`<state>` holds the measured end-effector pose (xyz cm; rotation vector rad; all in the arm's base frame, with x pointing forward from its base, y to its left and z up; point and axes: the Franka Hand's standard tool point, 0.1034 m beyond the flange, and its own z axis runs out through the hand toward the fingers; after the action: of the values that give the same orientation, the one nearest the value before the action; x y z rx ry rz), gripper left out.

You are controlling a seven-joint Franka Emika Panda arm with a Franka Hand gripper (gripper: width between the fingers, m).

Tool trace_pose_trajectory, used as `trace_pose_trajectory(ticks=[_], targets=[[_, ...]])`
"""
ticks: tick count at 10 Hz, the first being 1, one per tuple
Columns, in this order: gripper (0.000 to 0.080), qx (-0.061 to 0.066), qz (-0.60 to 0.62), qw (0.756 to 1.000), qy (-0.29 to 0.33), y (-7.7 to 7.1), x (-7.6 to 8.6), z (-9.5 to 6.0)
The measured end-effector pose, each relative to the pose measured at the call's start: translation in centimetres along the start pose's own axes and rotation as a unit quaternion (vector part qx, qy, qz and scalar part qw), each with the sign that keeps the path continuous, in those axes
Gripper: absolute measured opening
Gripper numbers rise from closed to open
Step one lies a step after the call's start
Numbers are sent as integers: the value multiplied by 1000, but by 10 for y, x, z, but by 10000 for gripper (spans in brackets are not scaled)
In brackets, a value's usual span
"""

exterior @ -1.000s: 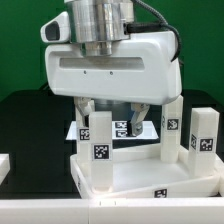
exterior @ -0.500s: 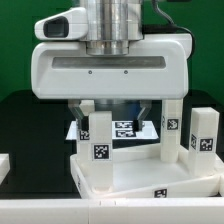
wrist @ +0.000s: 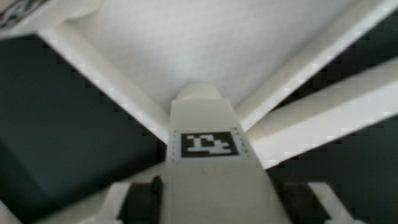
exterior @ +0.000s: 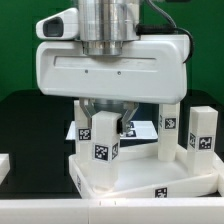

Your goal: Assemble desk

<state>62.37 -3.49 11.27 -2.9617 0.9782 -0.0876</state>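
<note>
okay, the gripper (exterior: 104, 118) is down low over the desk tabletop (exterior: 140, 178), and its fingers sit on either side of a white leg (exterior: 104, 142) standing at the near corner on the exterior view's left; jaws narrow, looks like they're clamped on that leg, and the wrist view agrees, with the tagged leg (wrist: 210, 165) running up between the fingers and the tabletop's rims behind it. another leg (exterior: 172, 130) stands on the tabletop toward the exterior view's right, and one more leg (exterior: 203, 132) stands at the tabletop's right corner. the marker board (exterior: 140, 127) peeks out behind. here's the worry: if the leg isn't seated square in its socket, twisting could jam it or drag the whole tabletop; a loose grip and it slips or tips
</note>
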Motion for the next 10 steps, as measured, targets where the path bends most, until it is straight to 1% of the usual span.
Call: trace_pose_trajectory(ticks=[1,2,3,4,5,6,7,8,9,10], targets=[[288,1,94,996,-2,-2,-2,1],[288,4,191,982,-6,-7,-4,1],[288,14,278,961,-10,-9,-3,1],[288,23,346,938,-14,-9,-1,2],[288,28,395,918,-16,-10,-1,2],[288,28,404,914,-16,-10,-1,2],[288,28,395,918,-16,-10,-1,3],[403,28,345,938,-14,-8,0,3],[554,27,280,960,-13,-6,1,4],[554,22,188,982,-13,-5,-2,6]])
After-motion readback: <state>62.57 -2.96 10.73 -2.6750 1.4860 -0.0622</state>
